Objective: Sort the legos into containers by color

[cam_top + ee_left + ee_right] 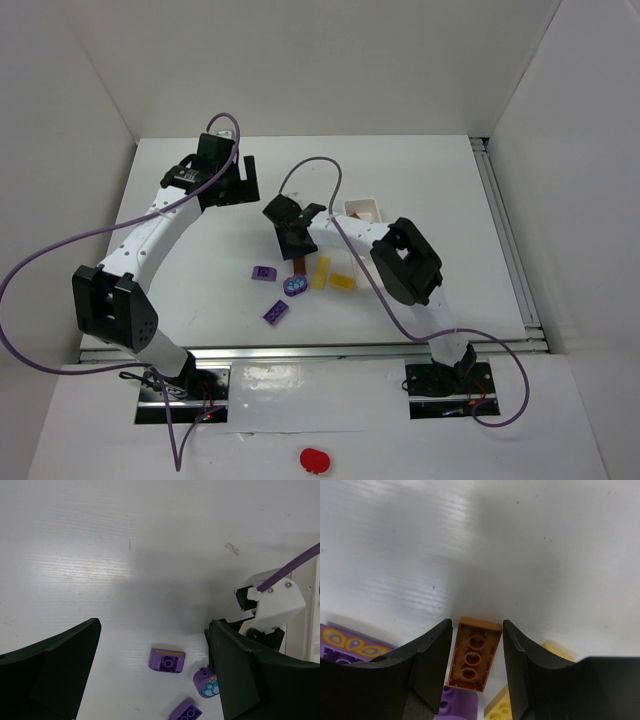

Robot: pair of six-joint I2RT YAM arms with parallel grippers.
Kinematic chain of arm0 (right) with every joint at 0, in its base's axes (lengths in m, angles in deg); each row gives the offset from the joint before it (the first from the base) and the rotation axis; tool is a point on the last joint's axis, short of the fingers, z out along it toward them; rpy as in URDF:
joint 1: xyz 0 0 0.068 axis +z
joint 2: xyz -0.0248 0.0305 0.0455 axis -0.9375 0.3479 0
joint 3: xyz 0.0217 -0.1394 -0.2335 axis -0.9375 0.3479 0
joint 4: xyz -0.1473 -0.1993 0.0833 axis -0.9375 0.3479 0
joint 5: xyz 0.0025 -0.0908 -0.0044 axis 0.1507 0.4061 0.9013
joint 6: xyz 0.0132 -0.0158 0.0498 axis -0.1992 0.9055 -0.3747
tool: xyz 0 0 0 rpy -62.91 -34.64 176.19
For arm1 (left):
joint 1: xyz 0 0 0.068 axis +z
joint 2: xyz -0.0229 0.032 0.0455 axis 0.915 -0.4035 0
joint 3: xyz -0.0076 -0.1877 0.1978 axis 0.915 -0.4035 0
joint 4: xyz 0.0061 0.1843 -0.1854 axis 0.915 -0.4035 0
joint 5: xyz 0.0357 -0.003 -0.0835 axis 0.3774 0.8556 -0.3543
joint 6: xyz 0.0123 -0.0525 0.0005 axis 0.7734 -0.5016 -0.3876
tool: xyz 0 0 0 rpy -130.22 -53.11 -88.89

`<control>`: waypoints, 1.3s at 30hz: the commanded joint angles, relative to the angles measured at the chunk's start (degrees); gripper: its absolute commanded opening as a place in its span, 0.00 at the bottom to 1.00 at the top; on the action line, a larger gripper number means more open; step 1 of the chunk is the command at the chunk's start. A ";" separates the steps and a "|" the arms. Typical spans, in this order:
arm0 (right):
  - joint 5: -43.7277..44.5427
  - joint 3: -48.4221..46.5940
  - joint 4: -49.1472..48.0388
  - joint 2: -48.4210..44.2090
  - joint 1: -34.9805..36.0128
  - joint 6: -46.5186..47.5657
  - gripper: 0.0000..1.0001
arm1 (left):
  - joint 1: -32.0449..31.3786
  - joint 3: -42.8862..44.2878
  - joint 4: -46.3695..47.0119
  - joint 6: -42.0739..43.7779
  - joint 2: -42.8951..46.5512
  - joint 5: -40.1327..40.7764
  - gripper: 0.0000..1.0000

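A brown lego (pixel 475 655) lies underside up on the table between the fingers of my right gripper (pixel 477 623). The jaws stand close on either side of it, with a thin gap still showing on the right. From above, that gripper (pixel 297 250) points down at the brown lego (pixel 299 265) in the cluster. Around it lie two yellow legos (pixel 320 272) (pixel 342 281), a rounded purple-blue piece (pixel 297 285) and two purple legos (pixel 264 272) (pixel 276 313). My left gripper (pixel 243 180) hangs open at the far left, empty; its view shows a purple lego (pixel 167 659). The white container (pixel 365 210) sits behind my right arm, partly hidden.
A red blob (pixel 314 459) lies on the near ledge in front of the arm bases. Purple cables loop over both arms. White walls close in the table on the left, back and right. A metal rail (pixel 505 230) runs along the right edge.
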 commanded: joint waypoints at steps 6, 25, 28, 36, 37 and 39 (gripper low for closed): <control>1.23 -0.09 1.67 -1.21 -0.89 0.82 0.55 | -0.03 0.23 0.69 1.66 0.86 0.99 1.00; 7.99 -7.10 4.39 -0.25 0.95 1.77 0.37 | -0.03 0.23 0.69 1.66 0.86 0.46 1.00; 11.67 -12.11 5.53 1.16 -1.76 3.09 0.37 | -0.03 0.85 0.69 1.66 0.86 -0.15 1.00; 15.20 -5.12 0.27 -8.31 -10.82 3.10 0.37 | -0.03 1.90 0.69 1.66 0.33 0.37 1.00; 15.73 -3.79 -1.30 -9.55 -12.65 3.10 0.37 | -0.03 1.90 0.69 1.66 0.33 0.37 1.00; 16.34 -1.85 -1.93 -11.92 -14.33 2.57 0.37 | -0.03 1.90 0.69 1.66 -0.20 0.37 1.00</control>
